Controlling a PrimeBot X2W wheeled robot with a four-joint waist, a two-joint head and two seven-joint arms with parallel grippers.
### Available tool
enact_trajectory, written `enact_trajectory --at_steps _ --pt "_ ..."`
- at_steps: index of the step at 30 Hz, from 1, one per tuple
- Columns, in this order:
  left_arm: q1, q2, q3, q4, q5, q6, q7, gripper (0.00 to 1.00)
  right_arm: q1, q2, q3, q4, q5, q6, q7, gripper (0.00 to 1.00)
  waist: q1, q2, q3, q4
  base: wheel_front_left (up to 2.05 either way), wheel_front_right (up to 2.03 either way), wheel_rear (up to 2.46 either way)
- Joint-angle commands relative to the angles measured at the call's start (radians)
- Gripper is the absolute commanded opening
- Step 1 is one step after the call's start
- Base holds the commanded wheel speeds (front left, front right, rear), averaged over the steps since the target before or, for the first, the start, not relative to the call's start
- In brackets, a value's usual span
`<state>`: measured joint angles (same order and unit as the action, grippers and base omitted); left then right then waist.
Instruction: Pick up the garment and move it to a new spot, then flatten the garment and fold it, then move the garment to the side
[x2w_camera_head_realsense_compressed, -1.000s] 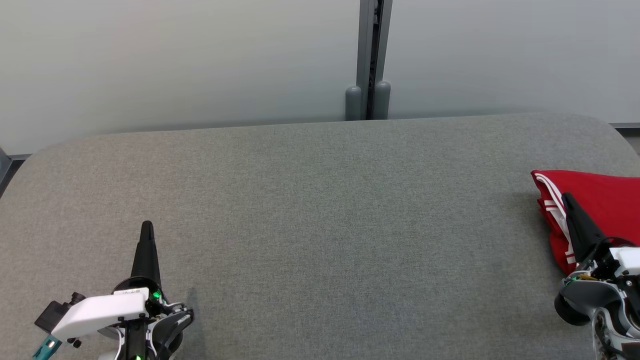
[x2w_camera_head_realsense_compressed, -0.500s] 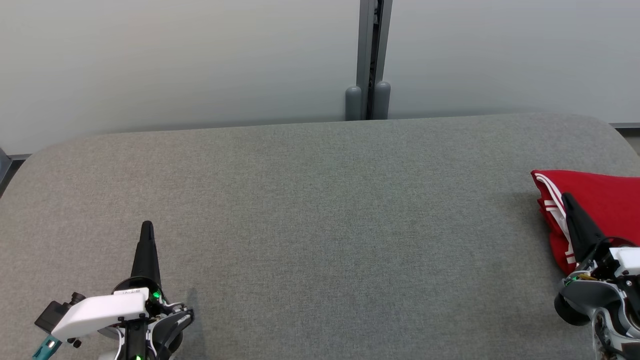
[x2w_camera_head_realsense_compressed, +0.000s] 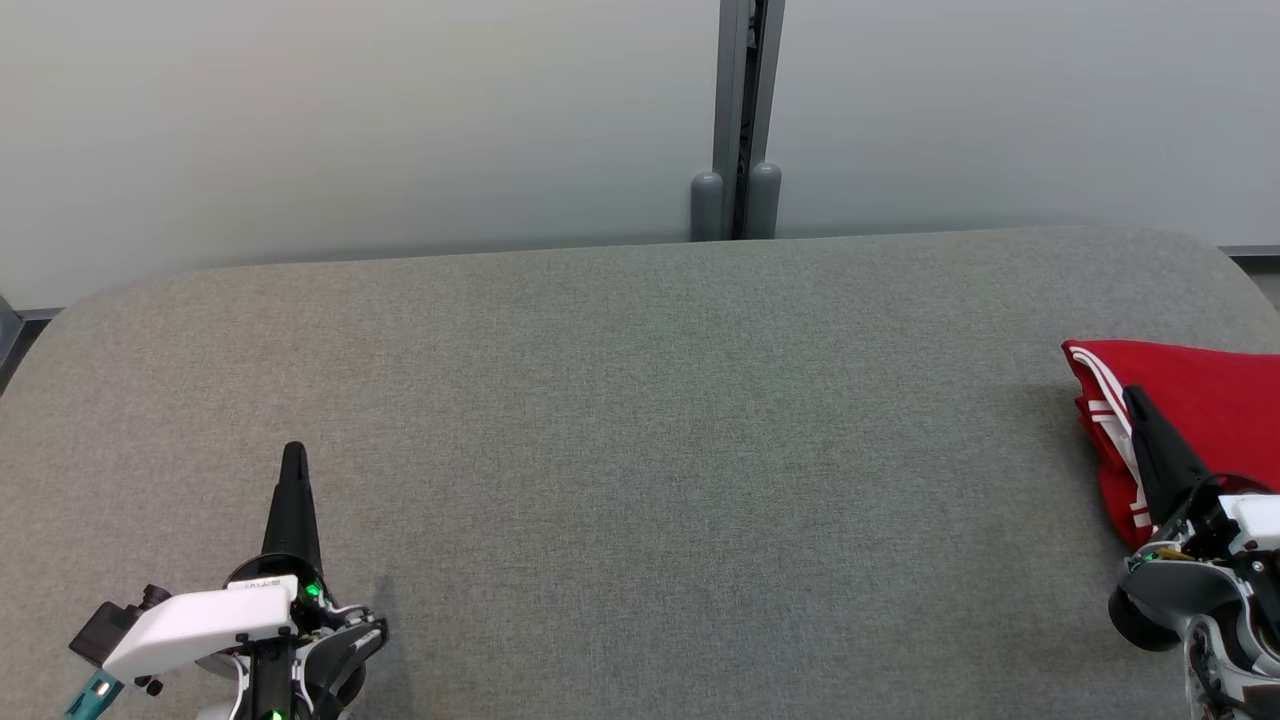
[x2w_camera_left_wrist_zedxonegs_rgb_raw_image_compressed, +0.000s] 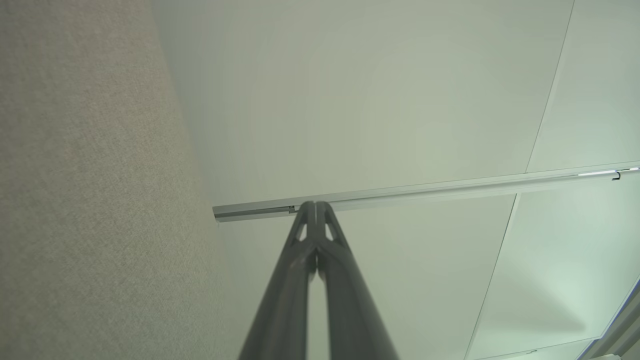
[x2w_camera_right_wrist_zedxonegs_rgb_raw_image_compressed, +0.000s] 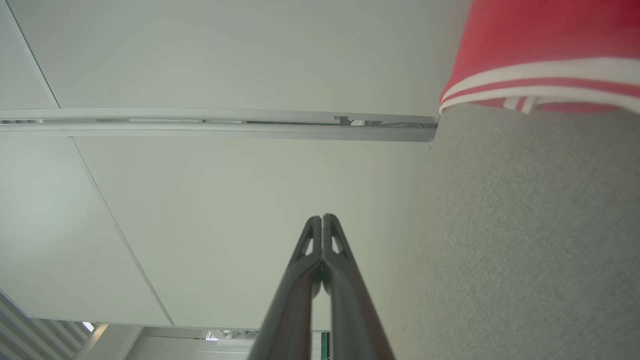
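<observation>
The garment (x2w_camera_head_realsense_compressed: 1200, 400) is red with white stripes and lies folded at the right edge of the grey table (x2w_camera_head_realsense_compressed: 640, 420); its striped hem also appears in the right wrist view (x2w_camera_right_wrist_zedxonegs_rgb_raw_image_compressed: 545, 75). My right gripper (x2w_camera_head_realsense_compressed: 1133, 397) hovers at the lower right, its dark tip over the garment's near left side, fingers pressed together and empty (x2w_camera_right_wrist_zedxonegs_rgb_raw_image_compressed: 322, 218). At the lower left my left gripper (x2w_camera_head_realsense_compressed: 294, 452) rests over bare table, far from the garment, shut with nothing in it (x2w_camera_left_wrist_zedxonegs_rgb_raw_image_compressed: 315, 205).
A pale wall (x2w_camera_head_realsense_compressed: 350, 120) runs behind the table's rounded far edge. A grey vertical post (x2w_camera_head_realsense_compressed: 740, 120) with two rounded caps stands at the wall's middle. The table's corners are rounded at far left and far right.
</observation>
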<state>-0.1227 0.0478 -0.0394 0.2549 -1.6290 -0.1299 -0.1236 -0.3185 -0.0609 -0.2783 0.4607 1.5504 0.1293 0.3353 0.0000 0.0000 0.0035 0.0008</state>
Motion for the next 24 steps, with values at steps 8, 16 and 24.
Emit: enact_trajectory --at_steps 8,16,24 --pt "-0.013 0.002 0.005 0.000 -0.002 -0.004 0.003 0.00 -0.003 -0.004 0.002 -0.001 0.005 0.003 0.002 0.00 0.0000 0.0000 0.000 0.000 0.00 0.00 0.00" --pt "-0.013 0.002 0.005 0.000 -0.002 -0.004 0.003 0.00 -0.003 -0.004 0.002 -0.001 0.005 0.003 0.002 0.00 0.0000 0.0000 0.000 0.000 0.00 0.00 0.00" --pt "-0.013 0.002 0.005 0.000 -0.002 -0.005 0.003 0.00 -0.003 -0.004 0.002 -0.001 0.006 0.003 0.001 0.00 0.0000 0.0000 0.000 0.000 0.00 0.00 0.00"
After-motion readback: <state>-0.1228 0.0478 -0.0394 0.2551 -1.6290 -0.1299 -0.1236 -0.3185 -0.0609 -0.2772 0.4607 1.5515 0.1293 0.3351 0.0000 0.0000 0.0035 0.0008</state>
